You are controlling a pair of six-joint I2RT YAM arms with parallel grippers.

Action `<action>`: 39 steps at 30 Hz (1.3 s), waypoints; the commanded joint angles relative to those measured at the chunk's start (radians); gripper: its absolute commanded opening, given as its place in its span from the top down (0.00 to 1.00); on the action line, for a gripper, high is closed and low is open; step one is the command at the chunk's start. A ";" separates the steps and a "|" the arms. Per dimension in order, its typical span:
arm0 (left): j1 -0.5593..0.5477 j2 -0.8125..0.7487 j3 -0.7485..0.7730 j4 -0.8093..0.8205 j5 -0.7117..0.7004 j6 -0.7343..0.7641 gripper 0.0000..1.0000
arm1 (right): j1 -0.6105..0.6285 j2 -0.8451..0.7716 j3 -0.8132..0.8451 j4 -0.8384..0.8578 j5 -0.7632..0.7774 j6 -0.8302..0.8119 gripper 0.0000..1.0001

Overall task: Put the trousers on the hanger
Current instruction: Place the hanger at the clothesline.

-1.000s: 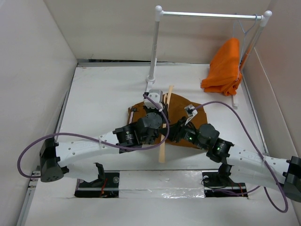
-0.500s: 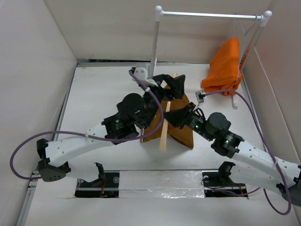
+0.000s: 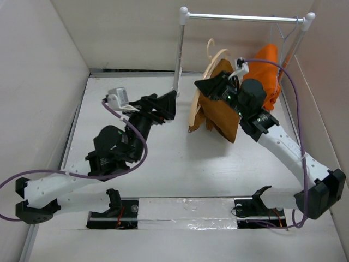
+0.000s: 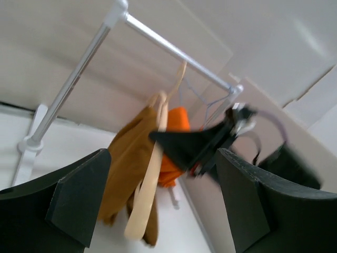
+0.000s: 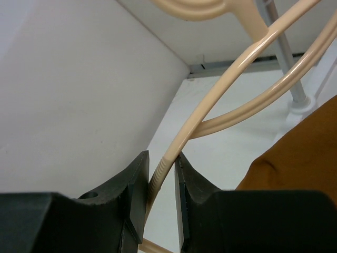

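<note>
Hoists, clamped in right tool (image 5: 160, 179), pale beige plastic hanger (image 3: 194, 112) with rust-brown cloth trousers (image 3: 223, 117) off worktop (image 3: 180, 164) to upper centre; left tool (image 3: 170, 105) apart.

1. This is a robotics lab test cell: plain white panels (image 3: 54, 60) box in a white table (image 3: 163, 164) from 9 through 12 to 3 o'clock.
2. Two robot arms (image 3: 65, 183) are bolted at 6 o'clock and trail purple cables (image 3: 144, 148).
3. A small white clothes rail (image 3: 242, 17) stands at 1 o'clock.
</note>
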 commanded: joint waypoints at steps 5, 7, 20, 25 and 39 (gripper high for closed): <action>0.002 -0.075 -0.215 -0.062 -0.045 -0.140 0.22 | -0.118 0.108 0.284 0.169 -0.163 -0.060 1.00; 0.002 -0.134 -0.260 -0.063 -0.050 -0.159 0.22 | -0.162 0.154 0.318 0.167 -0.185 -0.046 1.00; 0.002 -0.364 -0.577 -0.261 -0.059 -0.445 0.24 | -0.328 0.387 0.639 0.102 -0.406 -0.049 1.00; 0.002 -0.392 -0.607 -0.277 -0.065 -0.464 0.24 | -0.368 0.419 0.631 0.116 -0.423 -0.026 1.00; 0.002 -0.326 -0.607 -0.241 -0.044 -0.438 0.24 | -0.414 0.456 0.708 0.070 -0.441 -0.043 1.00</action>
